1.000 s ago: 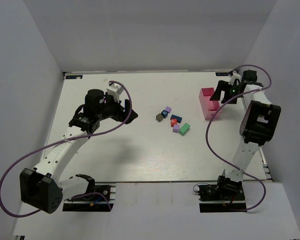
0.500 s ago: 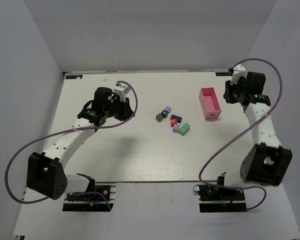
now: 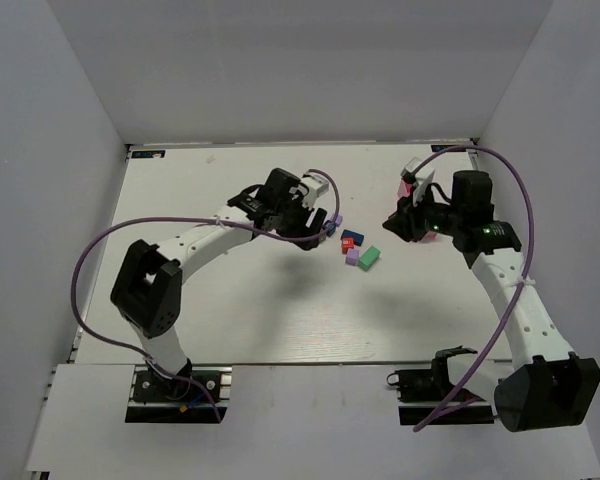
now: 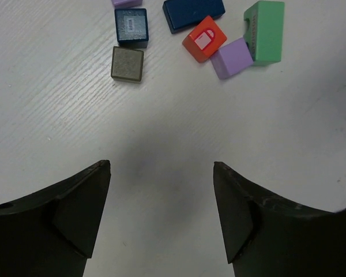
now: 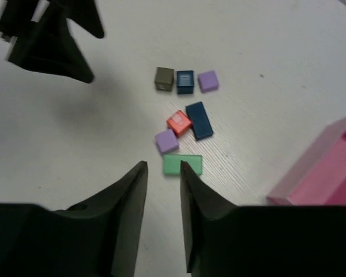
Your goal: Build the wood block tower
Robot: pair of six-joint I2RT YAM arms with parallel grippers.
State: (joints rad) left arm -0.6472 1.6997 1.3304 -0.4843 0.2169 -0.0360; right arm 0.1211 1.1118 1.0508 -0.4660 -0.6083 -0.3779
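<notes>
Currently: tower not begun. Seven blocks (image 5: pixel 179 122) lie singly and flat on the bench (image 3: pixel 230 300), none resting on another. They sit between the two grippers, with the pink tray (image 5: pixel 328 173) off to one side. Every lift and every placing appears left to do.

Layout, right wrist view: the grey block (image 5: pixel 164 78), small dark blue block (image 5: pixel 185 81) and a purple block (image 5: pixel 208 81) form a row on the far side. The red block (image 5: pixel 179 122) sits just beside the long dark blue block (image 5: pixel 199 120). A second purple block (image 5: pixel 166 141) and the green block (image 5: pixel 183 164) lie nearest.

Long axes: the green block lies crosswise in that view. The long dark blue block points away from the camera, slightly tilted.

Left gripper (image 4: pixel 161 213): jaws wide apart, empty, over bare bench short of the grey block.

Right gripper (image 5: pixel 161 196): jaws narrowly apart, empty, short of the green block.
</notes>
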